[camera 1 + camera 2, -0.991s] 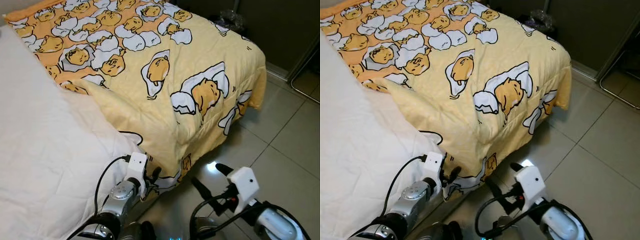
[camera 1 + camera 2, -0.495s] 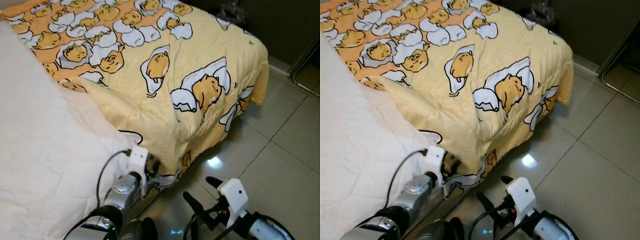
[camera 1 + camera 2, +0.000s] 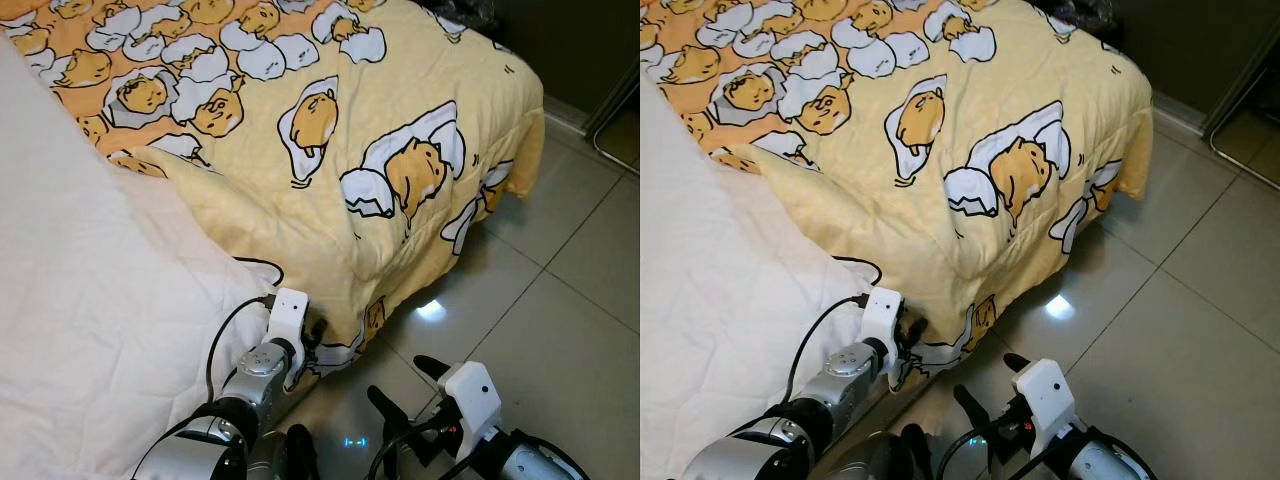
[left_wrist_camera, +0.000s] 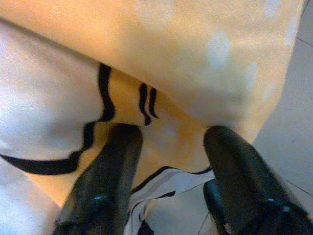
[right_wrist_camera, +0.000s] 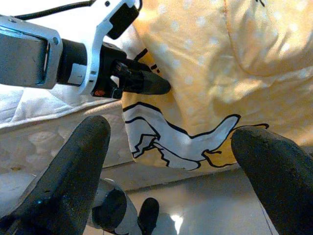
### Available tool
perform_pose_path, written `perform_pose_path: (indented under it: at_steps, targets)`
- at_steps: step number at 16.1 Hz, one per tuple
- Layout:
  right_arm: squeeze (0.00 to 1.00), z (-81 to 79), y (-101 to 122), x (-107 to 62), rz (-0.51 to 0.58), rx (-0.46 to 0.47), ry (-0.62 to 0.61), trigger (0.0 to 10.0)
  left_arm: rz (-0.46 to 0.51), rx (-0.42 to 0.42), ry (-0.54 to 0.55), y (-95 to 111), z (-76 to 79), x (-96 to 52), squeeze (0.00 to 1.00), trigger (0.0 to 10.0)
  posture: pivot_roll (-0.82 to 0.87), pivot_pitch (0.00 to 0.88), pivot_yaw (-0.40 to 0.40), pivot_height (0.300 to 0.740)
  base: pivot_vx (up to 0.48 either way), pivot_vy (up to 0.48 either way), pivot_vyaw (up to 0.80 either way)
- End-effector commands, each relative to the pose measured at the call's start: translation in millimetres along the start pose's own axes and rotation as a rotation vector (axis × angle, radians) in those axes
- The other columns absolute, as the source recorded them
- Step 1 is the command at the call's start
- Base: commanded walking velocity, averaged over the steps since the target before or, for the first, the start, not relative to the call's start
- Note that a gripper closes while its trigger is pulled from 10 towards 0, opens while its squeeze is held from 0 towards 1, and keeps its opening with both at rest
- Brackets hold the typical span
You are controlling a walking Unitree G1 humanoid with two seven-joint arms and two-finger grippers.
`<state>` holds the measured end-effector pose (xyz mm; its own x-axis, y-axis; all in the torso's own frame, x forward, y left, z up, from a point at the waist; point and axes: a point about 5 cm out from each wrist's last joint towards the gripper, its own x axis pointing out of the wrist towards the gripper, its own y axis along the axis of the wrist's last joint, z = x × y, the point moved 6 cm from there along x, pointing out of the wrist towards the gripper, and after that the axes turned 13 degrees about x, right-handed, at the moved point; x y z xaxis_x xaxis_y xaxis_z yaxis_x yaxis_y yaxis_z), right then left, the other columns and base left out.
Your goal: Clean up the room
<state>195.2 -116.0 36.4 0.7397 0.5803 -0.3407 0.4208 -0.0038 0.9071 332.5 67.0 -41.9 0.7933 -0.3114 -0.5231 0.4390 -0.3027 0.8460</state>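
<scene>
A yellow blanket (image 3: 330,180) printed with egg cartoon figures covers the far part of the bed and hangs over its near corner. A white quilted sheet (image 3: 90,300) lies bare on the left. My left gripper (image 3: 315,345) is open at the blanket's hanging lower edge. In the left wrist view its two fingers (image 4: 117,161) straddle the yellow cloth (image 4: 171,107), which fills the gap between them. My right gripper (image 3: 397,378) hovers open, low over the floor, just right of that edge. In the right wrist view it (image 5: 171,132) faces the hanging cloth and the left gripper.
Glossy grey floor tiles (image 3: 560,300) stretch out to the right of the bed. A dark wall (image 3: 590,40) and a thin metal frame (image 3: 615,130) stand at the far right. A crumpled dark bag (image 3: 470,10) lies past the bed's far corner.
The camera has shifted, so the bed sits higher in the picture. My left gripper has pushed closer into the blanket's hanging edge. My right gripper has sunk lower and drawn back.
</scene>
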Motion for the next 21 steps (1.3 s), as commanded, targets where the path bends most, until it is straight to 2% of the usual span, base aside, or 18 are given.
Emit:
perform_pose_path:
  at_steps: [1,3,4,5,6,7,8,9,11,13,14,16,18,19,21]
  targets:
    - [0.00,-3.0,1.6,-2.2,0.007,-0.001,0.002,10.0,-0.008,-0.011,0.017,-6.2,-4.4,-2.3,0.00,0.0,-0.33,0.231,0.146,0.740,0.000,0.000,0.00]
    - [0.00,-3.0,1.6,-2.2,0.007,-0.001,0.002,10.0,-0.008,-0.011,0.017,-6.2,-4.4,-2.3,0.00,0.0,-0.33,0.231,0.146,0.740,0.000,0.000,0.00]
    - [0.00,-2.8,1.6,-2.3,0.007,0.000,0.000,10.0,0.015,-0.008,0.018,-3.1,-4.7,-2.7,0.00,4.4,-0.33,0.231,0.149,0.740,0.000,0.000,0.00]
    - [0.00,2.0,2.6,1.2,0.018,0.001,-0.015,10.0,0.160,-0.017,0.055,18.6,-13.2,-9.0,0.00,10.0,-0.30,0.168,0.179,0.740,0.000,0.000,0.00]
    - [0.00,13.1,11.2,7.4,0.059,0.005,-0.060,10.0,0.376,-0.018,0.136,52.5,-32.4,-33.9,0.00,10.0,-0.30,0.132,0.188,0.740,0.000,0.000,0.00]
    - [0.00,25.0,25.8,13.8,0.120,0.021,-0.114,10.0,0.463,-0.015,0.185,66.4,-44.5,-54.0,0.00,10.0,-0.29,0.101,0.196,0.740,0.000,0.000,0.00]
    - [0.00,34.4,41.8,19.2,0.178,0.028,-0.158,10.0,0.496,0.004,0.234,72.6,-53.4,-68.5,0.00,10.0,-0.27,0.070,0.199,0.740,0.000,0.000,0.00]
    - [0.00,37.7,53.4,25.1,0.214,0.021,-0.164,10.0,0.502,0.015,0.279,74.4,-61.1,-76.7,0.00,10.0,-0.25,0.045,0.196,0.740,0.000,0.000,0.00]
    - [0.00,38.9,55.3,33.1,0.221,0.023,-0.157,10.0,0.478,0.044,0.312,71.2,-66.2,-75.6,0.00,10.0,-0.23,0.034,0.182,0.740,0.000,0.000,0.00]
    - [0.00,30.7,52.5,41.7,0.218,0.036,-0.119,10.0,0.391,-0.035,0.334,65.5,-82.7,-54.5,0.00,10.0,-0.23,0.032,0.162,0.740,0.000,0.000,0.00]
    - [0.00,25.1,54.4,42.6,0.222,0.030,-0.091,10.0,0.372,-0.048,0.322,70.5,-86.1,-45.9,1.00,10.0,-0.23,0.033,0.163,0.740,0.000,0.000,0.00]
    - [0.00,23.1,54.1,42.2,0.213,-0.012,-0.060,10.0,0.347,-0.028,0.345,83.9,-97.7,-35.1,1.00,10.0,-0.26,0.028,0.165,0.740,0.000,0.000,0.00]
    - [0.00,26.0,55.8,43.3,0.224,-0.019,-0.068,10.0,0.314,-0.059,0.376,83.7,-106.2,-28.7,1.00,10.0,-0.27,0.026,0.173,0.740,0.000,0.000,0.00]
    - [0.00,24.9,55.9,43.4,0.229,-0.021,-0.069,10.0,0.252,-0.113,0.399,74.7,-109.6,-21.9,1.00,10.0,-0.28,0.039,0.178,0.740,0.000,0.000,0.00]
    - [0.00,21.7,50.4,36.7,0.218,-0.013,-0.076,10.0,0.194,-0.202,0.416,65.3,-111.8,-16.4,1.00,10.0,-0.30,0.067,0.179,0.740,0.000,0.000,0.00]
